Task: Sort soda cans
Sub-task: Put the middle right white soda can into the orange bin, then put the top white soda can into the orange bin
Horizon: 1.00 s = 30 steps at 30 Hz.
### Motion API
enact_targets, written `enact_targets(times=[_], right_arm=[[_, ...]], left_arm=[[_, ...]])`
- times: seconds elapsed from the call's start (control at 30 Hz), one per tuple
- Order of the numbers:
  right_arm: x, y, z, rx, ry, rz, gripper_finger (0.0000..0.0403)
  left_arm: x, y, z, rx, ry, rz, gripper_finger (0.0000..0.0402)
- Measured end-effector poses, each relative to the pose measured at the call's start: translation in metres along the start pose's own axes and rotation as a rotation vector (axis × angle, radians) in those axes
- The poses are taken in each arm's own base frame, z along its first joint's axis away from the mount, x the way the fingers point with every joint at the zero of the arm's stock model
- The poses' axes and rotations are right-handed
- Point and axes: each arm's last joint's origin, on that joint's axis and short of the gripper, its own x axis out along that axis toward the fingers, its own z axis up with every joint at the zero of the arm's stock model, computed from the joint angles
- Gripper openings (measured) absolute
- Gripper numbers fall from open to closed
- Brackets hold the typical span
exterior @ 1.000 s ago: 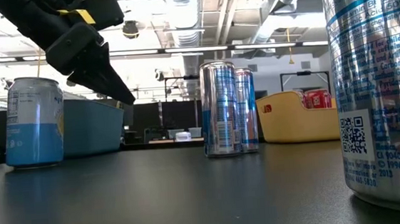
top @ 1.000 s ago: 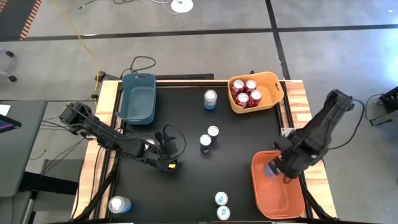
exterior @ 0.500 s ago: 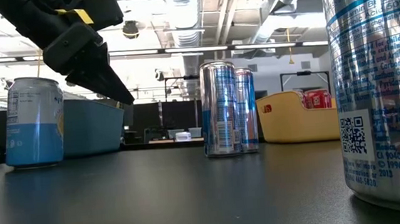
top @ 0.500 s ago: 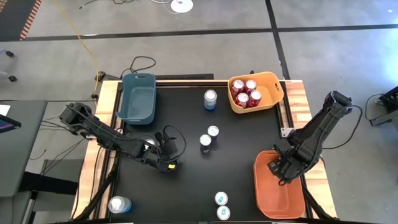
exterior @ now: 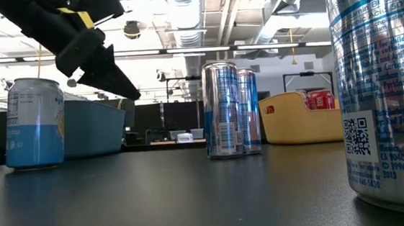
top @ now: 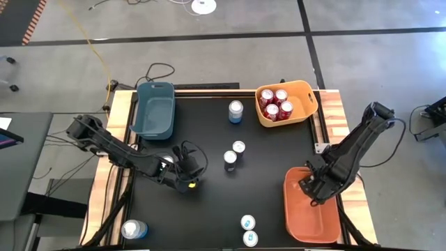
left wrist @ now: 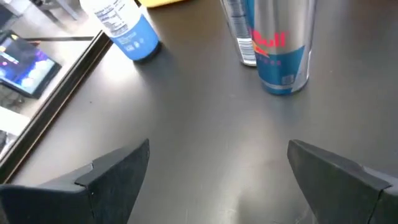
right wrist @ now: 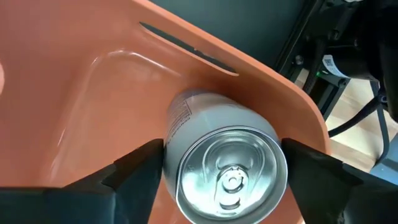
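risk: silver can (right wrist: 221,158) sits between right gripper (right wrist: 217,186) fingers inside orange bin (right wrist: 93,93), near bin wall; fingers flank can, contact not resolved, grip cannot be told. if retracted askew, can may be tipped or dragged. left gripper (left wrist: 217,180) wide open, empty, low over table near two upright silver-blue cans (top: 234,155); knock-over possible on approach. can look: grey body, silver top, pull-tab, undented.
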Motion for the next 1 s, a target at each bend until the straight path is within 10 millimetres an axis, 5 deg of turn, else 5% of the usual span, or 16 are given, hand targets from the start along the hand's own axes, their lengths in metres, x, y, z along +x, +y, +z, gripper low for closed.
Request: enact_targets(times=[0.5, 1.0], right_arm=[[-0.018, 0.002, -0.004, 0.046, -0.020, 0.071, 0.0341], [-0.054, 0.013, 0.002, -0.074, -0.285, 0.337, 0.0340]], left_arm=[[-0.048, 0.024, 0.017, -0.098, -0.110, -0.113, 0.0377], [-0.075, 0.009, 0.022, -0.042, -0.261, -0.144, 0.0377]])
